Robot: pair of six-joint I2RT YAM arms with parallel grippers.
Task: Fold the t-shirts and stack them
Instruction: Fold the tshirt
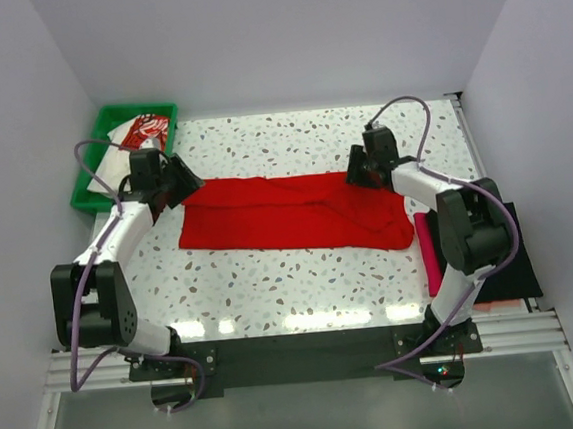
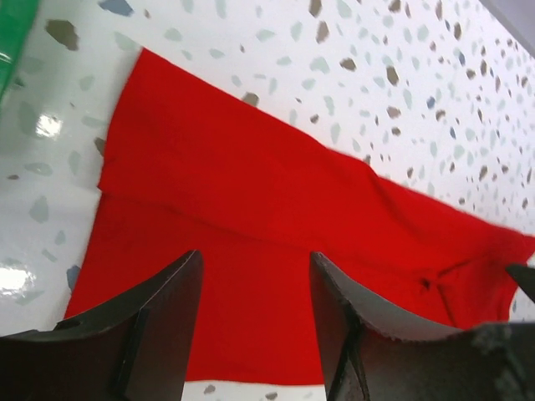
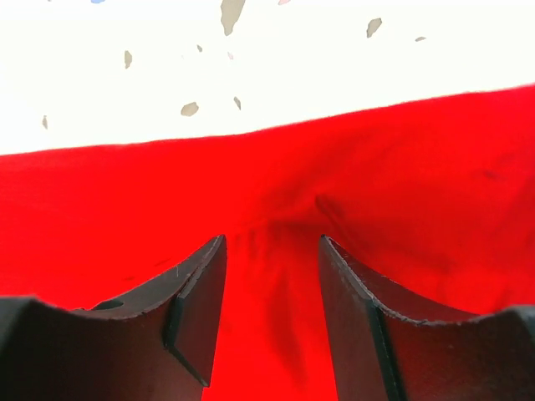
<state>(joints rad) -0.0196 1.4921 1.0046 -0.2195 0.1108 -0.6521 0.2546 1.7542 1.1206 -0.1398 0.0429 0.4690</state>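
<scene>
On table (image 1: 273,288): red t-shirt (image 1: 287,214) | overhead alone: magenta t-shirt (image 1: 429,254), seemingly folded

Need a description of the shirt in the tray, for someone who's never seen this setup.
On the speckled table, look to the far left corner, where a green tray sits. The white t-shirt lying in it carries a red print; the red t-shirt spread mid-table is plain, and the folded magenta t-shirt and black t-shirt lie at the right edge.

Red t-shirt (image 1: 292,214) lying across the table (image 1: 273,288)
Left gripper (image 1: 179,180) over its left end, right gripper (image 1: 357,174) over its right; green tray (image 1: 138,109) at the far-left corner.
</scene>
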